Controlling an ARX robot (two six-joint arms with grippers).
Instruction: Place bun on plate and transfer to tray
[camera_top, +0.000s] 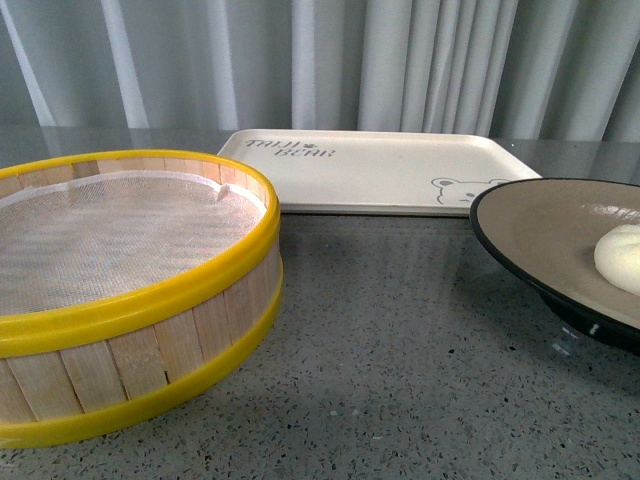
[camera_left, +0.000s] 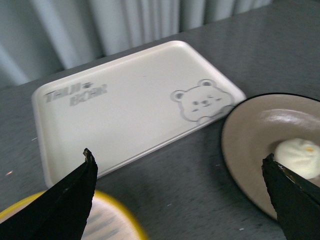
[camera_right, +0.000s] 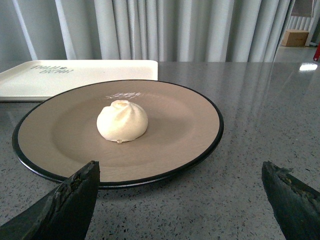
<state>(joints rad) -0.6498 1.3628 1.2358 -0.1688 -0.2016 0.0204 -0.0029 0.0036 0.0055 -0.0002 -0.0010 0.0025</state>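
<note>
In the front view, a wooden steamer basket (camera_top: 150, 300) with yellow bands is sitting toward the near left corner of the grey speckled desk (camera_top: 400, 350), with only a white mesh liner showing inside it. The tray (camera_top: 380, 170) is lying flat along the far edge, around the middle, just in front of a pale curtain (camera_top: 400, 60). The plate (camera_top: 540, 230) is sitting toward the right edge, close to the tray's near right corner. The bun (camera_top: 622, 258) is resting on the plate and is partly cut off by the frame. Neither arm is showing here.

In the left wrist view, the left gripper (camera_left: 177, 156) is hanging above the desk with its two dark fingers (camera_left: 70, 200) spread wide apart and nothing between them. The tray (camera_left: 130, 110) and the plate (camera_left: 250, 135) are lying beyond them, the bun (camera_left: 299, 156) is sitting on the plate, and the blurred yellow rim of the basket (camera_left: 120, 220) is showing by one finger.

In the right wrist view, the right gripper (camera_right: 180, 165) is facing the plate (camera_right: 175, 130) low over the desk, its fingers (camera_right: 65, 205) wide apart and gripping nothing. The bun (camera_right: 122, 121) is sitting upright near the plate's middle, with its pleated top showing. The tray (camera_right: 75, 75) is lying just behind the plate toward the far edge.
</note>
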